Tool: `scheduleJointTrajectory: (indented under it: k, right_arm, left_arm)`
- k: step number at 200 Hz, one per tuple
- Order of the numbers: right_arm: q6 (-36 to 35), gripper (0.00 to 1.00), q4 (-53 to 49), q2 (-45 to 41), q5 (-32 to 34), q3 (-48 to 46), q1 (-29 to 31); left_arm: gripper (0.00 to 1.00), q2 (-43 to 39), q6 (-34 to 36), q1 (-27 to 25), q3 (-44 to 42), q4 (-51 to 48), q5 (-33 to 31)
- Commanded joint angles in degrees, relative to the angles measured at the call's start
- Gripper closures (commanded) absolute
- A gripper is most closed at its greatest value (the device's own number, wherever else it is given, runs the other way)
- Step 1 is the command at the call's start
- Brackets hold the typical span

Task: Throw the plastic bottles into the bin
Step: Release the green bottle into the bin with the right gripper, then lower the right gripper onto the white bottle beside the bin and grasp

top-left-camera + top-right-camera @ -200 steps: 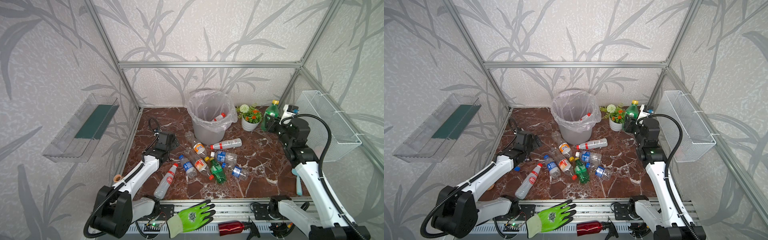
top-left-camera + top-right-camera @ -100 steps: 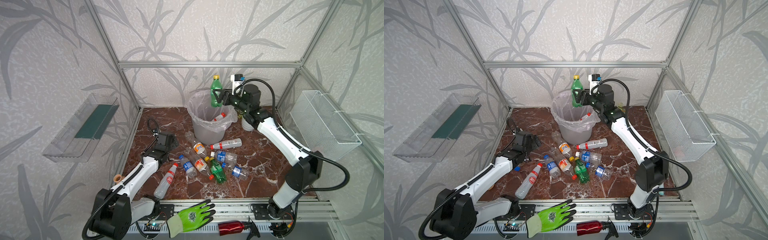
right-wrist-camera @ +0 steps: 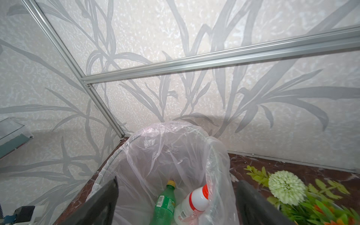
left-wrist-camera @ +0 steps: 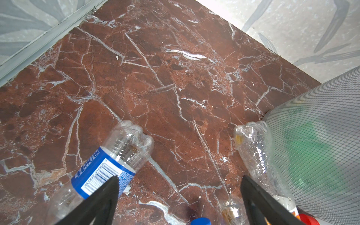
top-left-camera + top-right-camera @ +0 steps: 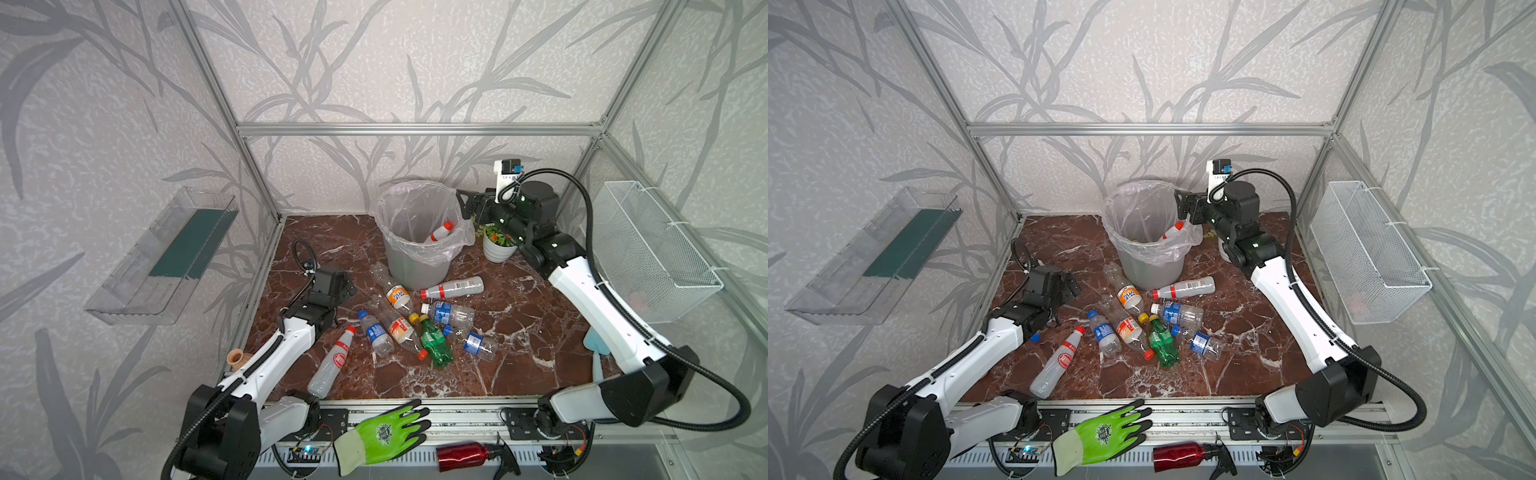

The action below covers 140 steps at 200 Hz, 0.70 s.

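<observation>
Now the right arm reaches from its base at the front right across the worktop (image 5: pixel 519 324) toward the back. Its forearm rises and its wrist bends, so the right hand (image 5: pixel 464 204) points at the right side of the rim of the bin (image 5: pixel 415 262). Its fingers are spread wide and grasp nothing. The left arm lies low along the left side. The left hand (image 5: pixel 345 286) is likewise released and hovers just beside the cluster of plastic bottles (image 5: pixel 415 328) lying on the marble in front of the bin.

Half a second earlier the right hand held a green bottle upright above the bin's mouth. That bottle has since dropped inside, and the hand has drawn back to the rim's right side. A second ago this arm was folded back by the flower pot (image 5: pixel 498 251). The left arm has scarcely moved.

Inside the liner, both top views show only a white bottle with a red cap (image 5: pixel 440 231), leaning. The right wrist view alone shows the green bottle (image 3: pixel 164 202) beside it, neck up. The left wrist view shows a blue-labelled bottle (image 4: pixel 109 165) and a clear bottle (image 4: pixel 255 152) whose base touches the bin's wall. It also shows a green blur (image 4: pixel 303 152) through that meshed wall, possibly the same green bottle, though too soft to be sure.
</observation>
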Motion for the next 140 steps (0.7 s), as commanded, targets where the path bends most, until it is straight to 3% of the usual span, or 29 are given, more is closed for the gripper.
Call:
scheduleJointTrajectory:
  k: [1,66,140]
  right_arm:
    - [0.02,0.06,-3.34,-1.54,4.23,-7.39,-0.70]
    - [15.10,0.09,0.60,-7.17,-1.81,-33.11,-8.90]
    - [29.72,0.09,11.65,1.71,-8.10,-41.34,-8.94]
  left_arm:
    - [0.03,-0.32,-0.32,-0.07,-0.43,-1.17,-1.86]
    - [0.03,0.72,-0.21,-0.07,-0.81,-0.73,-1.93]
    - [0.03,1.48,0.28,-0.07,-0.61,-0.55,-1.13]
